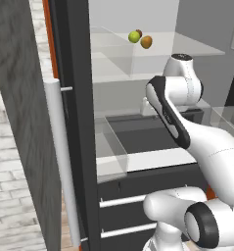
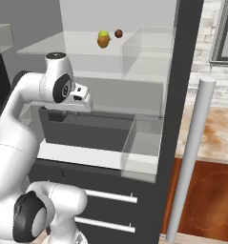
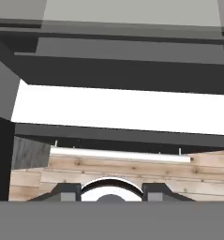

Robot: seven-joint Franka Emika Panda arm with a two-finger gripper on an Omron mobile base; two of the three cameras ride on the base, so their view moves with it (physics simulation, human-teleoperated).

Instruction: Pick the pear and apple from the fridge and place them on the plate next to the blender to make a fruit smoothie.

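Observation:
The fridge (image 1: 79, 122) stands open in front of me. On its upper glass shelf (image 1: 187, 46) lie a green fruit (image 1: 134, 36), an orange-brown fruit (image 1: 146, 42) and a small dark red-brown one (image 2: 118, 33); I cannot tell which are the pear and the apple. My gripper (image 3: 111, 193) points downward over the dark bin (image 2: 87, 131), well below the fruit shelf, its fingertips (image 3: 69, 191) wide apart with nothing between them. In the right base view the hand (image 2: 82, 99) sits at the end of the bent arm. The plate and the blender are out of view.
The open door with its long silver handle (image 1: 59, 162) stands at the left. Another silver bar handle (image 2: 189, 157) rises at the right, before a wooden counter (image 2: 215, 133). Clear bins (image 2: 141, 145) flank the dark bin. Black drawers (image 2: 110, 209) lie below.

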